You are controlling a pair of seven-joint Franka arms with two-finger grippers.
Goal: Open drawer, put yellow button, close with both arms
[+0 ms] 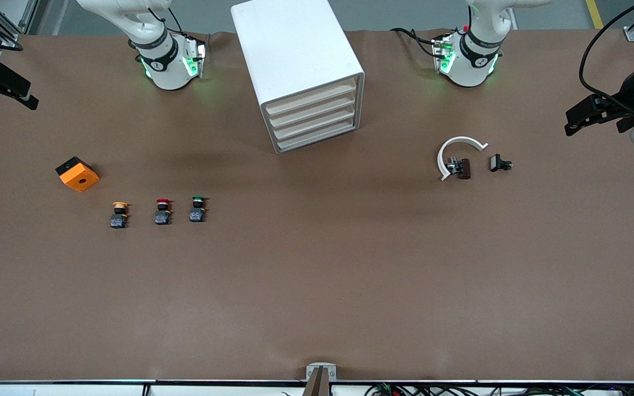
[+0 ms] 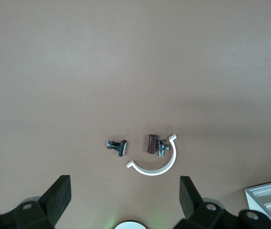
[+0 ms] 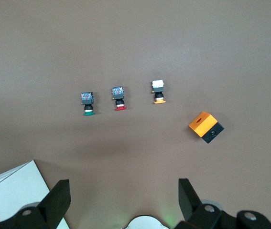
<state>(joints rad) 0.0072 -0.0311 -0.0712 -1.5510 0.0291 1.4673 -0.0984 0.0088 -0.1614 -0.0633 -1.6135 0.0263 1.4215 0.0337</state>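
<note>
With all four drawers shut, the top drawer [image 1: 310,98] needs a straight pull, while the yellow button [image 1: 119,214] waits at the cabinet's [image 1: 295,60] eight o'clock; left tool [image 2: 124,200] and right tool [image 3: 121,198] hang spread wide.

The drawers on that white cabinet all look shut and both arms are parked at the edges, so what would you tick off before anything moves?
1. Top drawer shut, needs opening first: ok, all four fronts sit flush.
2. Yellow button free to grab: ok, it stands apart from the red button and the green button.
3. Left gripper empty and open: ok.
4. Right gripper empty and open: ok.
5. Space in front of the cabinet: ok, bare table.
6. Drawer handle: cannot tell.
</note>
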